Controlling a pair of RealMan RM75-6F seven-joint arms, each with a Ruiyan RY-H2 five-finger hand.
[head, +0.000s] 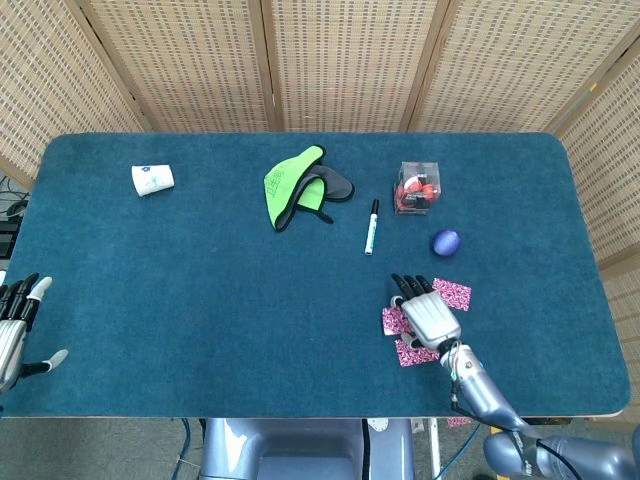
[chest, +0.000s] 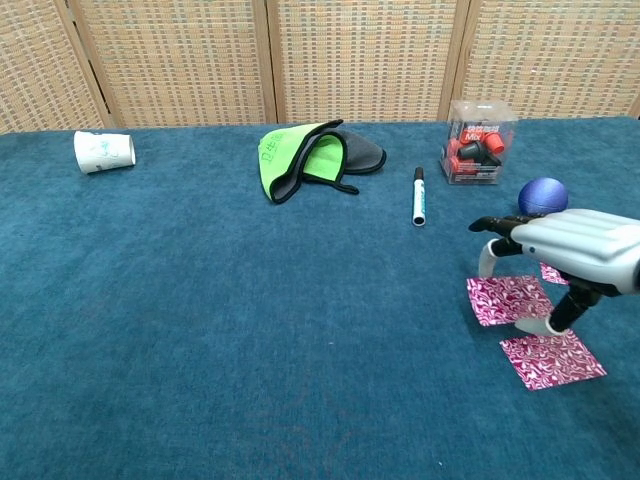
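My right hand (head: 425, 312) (chest: 572, 243) arches over a pink patterned square (chest: 508, 298) (head: 393, 321) at the front right of the blue table. Its fingertips (chest: 488, 264) touch the square's far edge and its thumb rests at the near edge. The square is held between them, lifted just off the table. A second pink square (chest: 552, 358) (head: 413, 352) lies just in front of it, and a third (chest: 552, 272) (head: 453, 293) lies behind the hand. My left hand (head: 14, 326) hangs off the table's left edge with its fingers apart, holding nothing.
A purple ball (head: 446, 242) (chest: 543, 195) sits just beyond the right hand. Further back are a clear box of red and black parts (head: 417, 187), a marker (head: 372, 226), a green and black cloth (head: 300, 187) and a tipped white cup (head: 152, 180).
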